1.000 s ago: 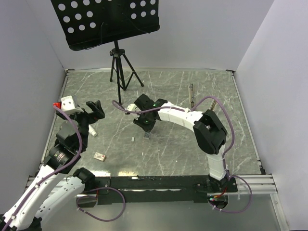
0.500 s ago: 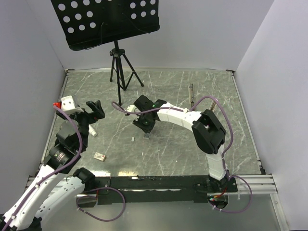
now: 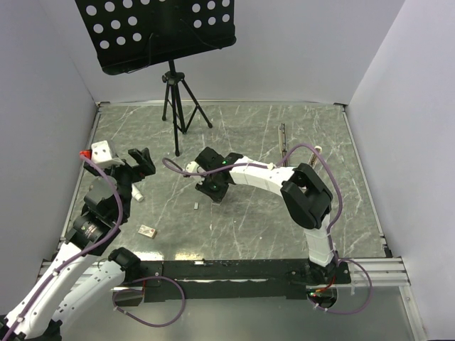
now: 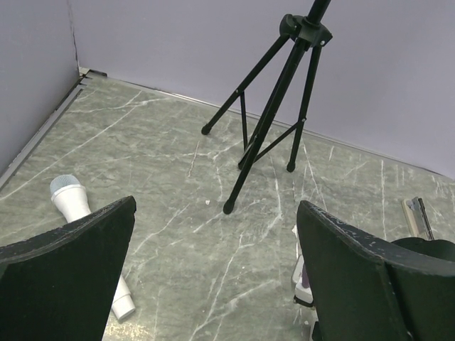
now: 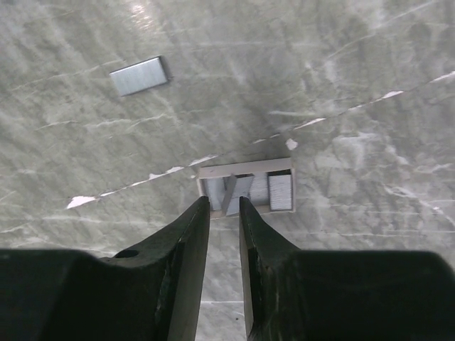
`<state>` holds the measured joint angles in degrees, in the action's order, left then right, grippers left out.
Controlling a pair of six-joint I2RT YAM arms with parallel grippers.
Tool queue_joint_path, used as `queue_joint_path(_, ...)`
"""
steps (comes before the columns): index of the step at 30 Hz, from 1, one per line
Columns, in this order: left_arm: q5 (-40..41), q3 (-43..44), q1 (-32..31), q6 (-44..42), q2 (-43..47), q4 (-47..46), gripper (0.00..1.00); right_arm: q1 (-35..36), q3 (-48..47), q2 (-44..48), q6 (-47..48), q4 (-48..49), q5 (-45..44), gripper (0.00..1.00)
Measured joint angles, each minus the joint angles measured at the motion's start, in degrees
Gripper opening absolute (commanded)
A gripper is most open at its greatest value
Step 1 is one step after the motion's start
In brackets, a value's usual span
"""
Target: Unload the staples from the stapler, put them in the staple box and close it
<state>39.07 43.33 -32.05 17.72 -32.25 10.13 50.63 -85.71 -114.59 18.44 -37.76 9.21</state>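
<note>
The slim stapler (image 3: pixel 282 138) lies on the table at the back right, far from both grippers; its tip also shows at the right edge of the left wrist view (image 4: pixel 418 215). A loose staples strip (image 3: pixel 195 205) lies near the middle and also shows in the right wrist view (image 5: pixel 139 76). My right gripper (image 3: pixel 213 187) hovers low over a small tan tray (image 5: pixel 242 169) holding more staple strips (image 5: pixel 280 190); one strip (image 5: pixel 236 193) leans tilted just beyond the fingertips. The right gripper (image 5: pixel 224 202) is narrowly open with nothing between its fingers. My left gripper (image 3: pixel 139 163) is wide open and empty in the left wrist view (image 4: pixel 217 206).
A black tripod stand (image 3: pixel 178 99) with a perforated black plate (image 3: pixel 156 28) stands at the back left. A white tube with a grey cap (image 4: pixel 71 199) lies by the left gripper. A small tan block (image 3: pixel 147 231) lies front left. White walls enclose the table.
My right gripper has shifted slightly left and nearer, now covering the small tray that showed beside it. The left arm has not moved.
</note>
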Motion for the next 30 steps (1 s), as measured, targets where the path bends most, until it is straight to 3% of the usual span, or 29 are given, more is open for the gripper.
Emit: queue_joint_path(30, -0.17, 0.0, -0.02, -0.02, -0.63, -0.02, 0.99, 0.87, 1.77, 0.0, -0.83, 1.49, -4.5, 0.26)
